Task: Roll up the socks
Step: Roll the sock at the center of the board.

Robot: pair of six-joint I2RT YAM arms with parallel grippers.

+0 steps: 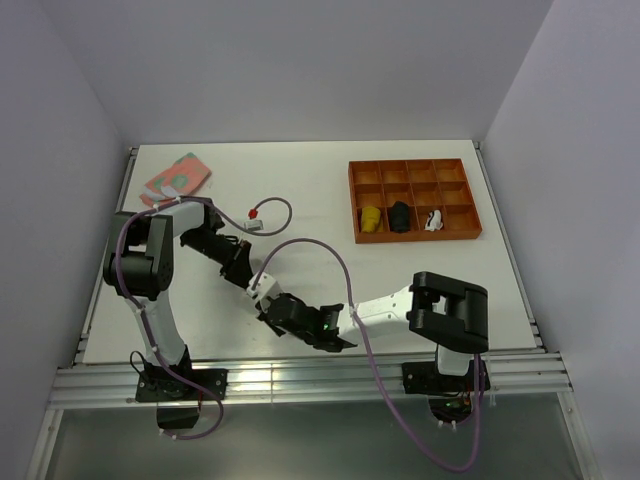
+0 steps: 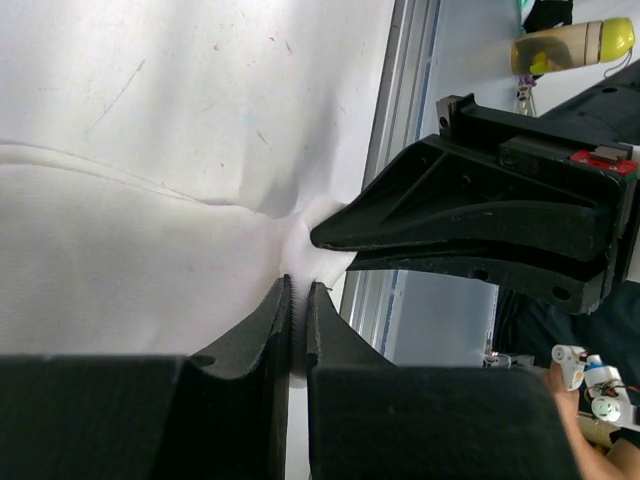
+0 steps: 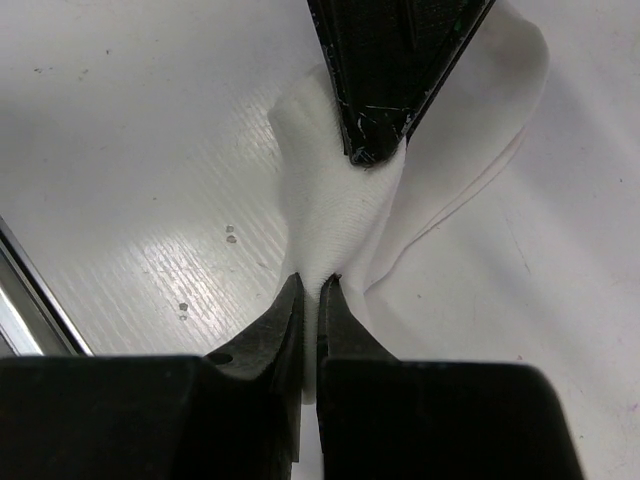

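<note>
A plain white sock lies partly flat on the white table, bunched up where both grippers pinch it. My right gripper is shut on a fold of that sock. My left gripper is shut on the same sock, right beside the right gripper's black fingers. In the right wrist view, the left gripper's fingers come down onto the fabric from the top. From above, both grippers meet near the table's front edge, where only a small white patch of the sock shows. No striped socks are in view.
An orange compartment tray at the back right holds small yellow, black and white items. A pink and green cloth item lies at the back left, and a cable with a red connector beside it. The table's metal front rail runs close by.
</note>
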